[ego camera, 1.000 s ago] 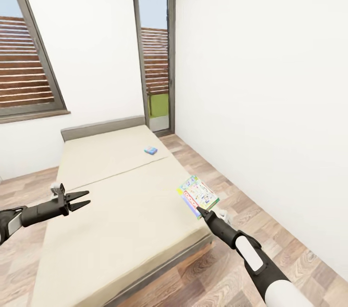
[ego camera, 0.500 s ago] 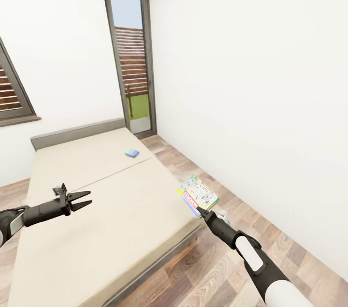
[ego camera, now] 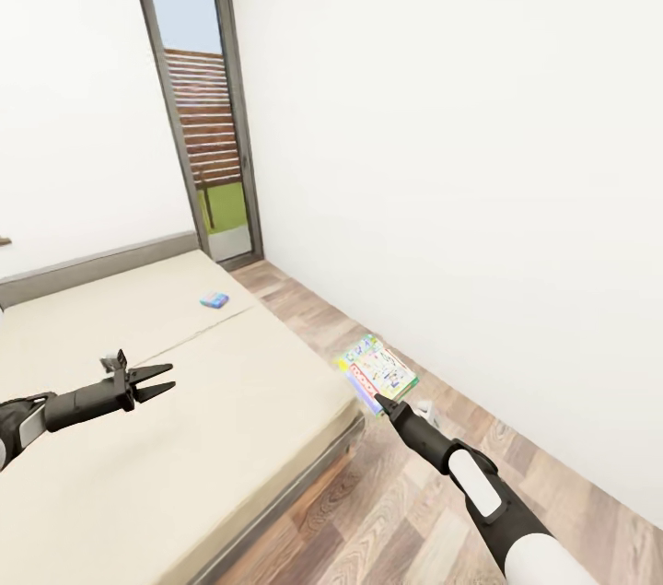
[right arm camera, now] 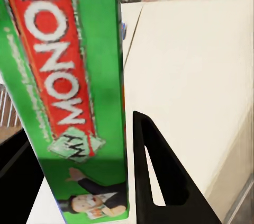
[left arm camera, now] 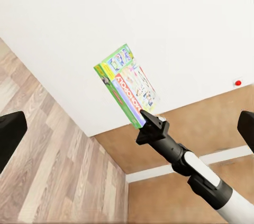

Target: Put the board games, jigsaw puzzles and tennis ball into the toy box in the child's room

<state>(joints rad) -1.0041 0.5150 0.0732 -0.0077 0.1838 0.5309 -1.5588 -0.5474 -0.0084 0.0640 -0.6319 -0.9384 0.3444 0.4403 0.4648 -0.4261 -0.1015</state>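
Beside the bed [ego camera: 184, 401], the right gripper [ego camera: 382, 403] clamps the board game [ego camera: 378, 372], long axis pointing away; the left gripper [ego camera: 157, 381] gapes empty.

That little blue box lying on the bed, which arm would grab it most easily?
Probably the left: its gripper is open and empty over the bed, while the right gripper already holds the green game box. The blue box lies farther ahead.

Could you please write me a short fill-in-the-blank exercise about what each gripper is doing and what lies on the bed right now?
1. The right gripper is shut on the green-edged game box lettered ____.
2. The left gripper hovers over the beige mattress with its fingers ____.
3. The small flat box lying on the bed is coloured ____.
4. The held box hangs above the wood-plank ____, beside the bed.

Missing words: MONOPOLY; open; blue; floor
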